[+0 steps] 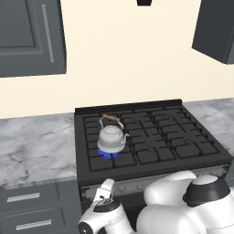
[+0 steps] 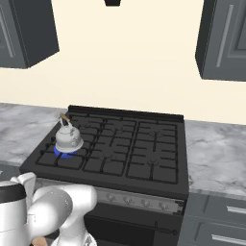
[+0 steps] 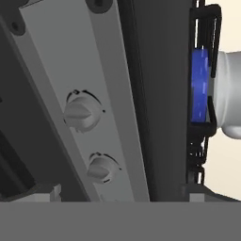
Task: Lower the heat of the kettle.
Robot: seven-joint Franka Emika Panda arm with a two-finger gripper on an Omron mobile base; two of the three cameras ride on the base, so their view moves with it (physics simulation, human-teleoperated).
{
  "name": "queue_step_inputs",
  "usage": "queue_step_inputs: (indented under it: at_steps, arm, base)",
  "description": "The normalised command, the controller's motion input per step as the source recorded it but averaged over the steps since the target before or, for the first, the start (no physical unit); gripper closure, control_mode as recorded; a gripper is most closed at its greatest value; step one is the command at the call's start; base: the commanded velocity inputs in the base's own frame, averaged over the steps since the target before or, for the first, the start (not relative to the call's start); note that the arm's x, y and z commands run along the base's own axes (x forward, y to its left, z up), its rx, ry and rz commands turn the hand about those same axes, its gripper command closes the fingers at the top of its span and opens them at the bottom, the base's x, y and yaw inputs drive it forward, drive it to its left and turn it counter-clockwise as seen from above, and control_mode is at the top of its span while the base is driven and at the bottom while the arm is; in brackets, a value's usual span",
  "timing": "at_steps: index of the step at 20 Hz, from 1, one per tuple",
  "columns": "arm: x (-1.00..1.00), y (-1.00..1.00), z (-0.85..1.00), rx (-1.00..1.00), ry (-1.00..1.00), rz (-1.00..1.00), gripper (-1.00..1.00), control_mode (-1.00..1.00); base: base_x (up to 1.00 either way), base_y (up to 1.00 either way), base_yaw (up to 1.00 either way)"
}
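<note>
Grey finger tips barely peek up at the bottom of the hand view, too cropped to tell whether the claw is apart or together, and nothing shows between them. Just ahead of the claw, the hand camera looks along the grey control panel of the stove, which runs as a slanted strip across the picture. Two pale knobs sit on it in that view: one knob near the middle and a second knob closer to the claw, apart from each other. Beyond the panel's edge comes the black stove top, and at its far side a blue flame burns under the kettle, whose rounded silvery body shows side-on. In the left base view the white arm's wrist hangs low in front of the stove, below the front edge. One kettle stands upright on the front left burner, its brown-topped wire handle arched above it, with the blue flame at its base; the right base view shows the same kettle. Open grate lies to the right of and behind the kettle. Marbled grey counter flanks the stove on both sides, and dark cabinets hang above.
</note>
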Motion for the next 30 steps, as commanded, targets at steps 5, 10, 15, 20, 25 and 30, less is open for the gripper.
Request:
queue_step_inputs:
  at_steps: [5, 10, 15, 20, 25, 30]
  arm:
    - [0.13, 0.0, -0.12, 0.0, 0.0, 0.0, -1.0, -1.0]
    - [0.07, 0.0, -0.14, 0.0, 0.0, 0.0, -1.0, -1.0]
    - [0.06, 0.0, -0.11, 0.0, 0.0, 0.0, -1.0, -1.0]
    - [0.05, 0.13, -0.06, 0.0, -0.02, 0.0, -1.0, -1.0]
    - [0.04, 0.12, -0.06, 0.0, -0.03, 0.0, -1.0, -1.0]
    - [0.07, 0.05, -0.1, 0.0, -0.01, 0.0, -1.0, -1.0]
  base:
    - [0.0, 0.0, 0.0]
    - [0.0, 0.0, 0.0]
    - [0.0, 0.0, 0.0]
    - [0.0, 0.0, 0.0]
    - [0.0, 0.0, 0.0]
    - [0.0, 0.0, 0.0]
